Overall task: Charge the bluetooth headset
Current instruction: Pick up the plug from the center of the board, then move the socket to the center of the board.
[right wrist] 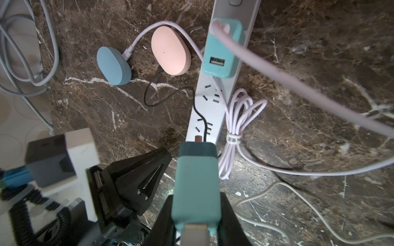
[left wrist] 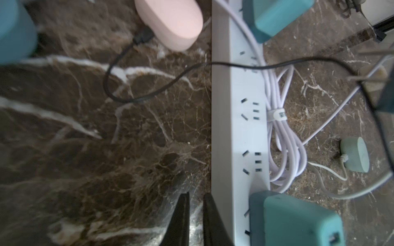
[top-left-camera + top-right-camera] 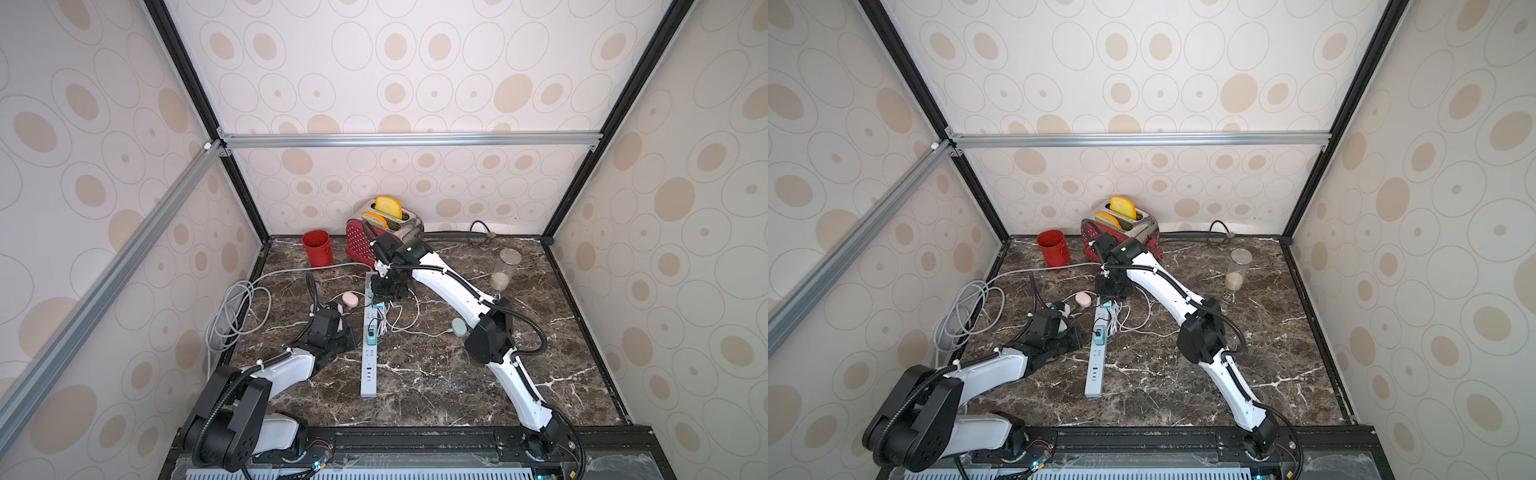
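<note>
right gripper (image 1: 196, 200) clamped on teal charger (image 1: 197, 170), held over power strip (image 3: 369, 374) at frame centre. left gripper (image 2: 195, 198) nearly closed, empty, left of the strip. pink headset case (image 3: 349, 299) lies just left of the strip, black cable (image 1: 153, 93) plugged in.

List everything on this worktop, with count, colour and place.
Toaster: one, red and silver, back centre.
Bread slices: two, yellow, in the toaster's slots.
Cup: one, red, beside the toaster.
Jar: one, clear with beige contents, back, right arm's side.
Power strip: one, white, centre.
Adapters: three, teal; two plugged into the strip, one in the right gripper.
Earbud cases: three; pink and blue on the strip's left-arm side, pale green on the other.
Cables: several; grey coil, lilac bundle, thin black lead.
Left gripper: black, all but closed, empty, beside the strip.
Right gripper: black, closed on an adapter.
</note>
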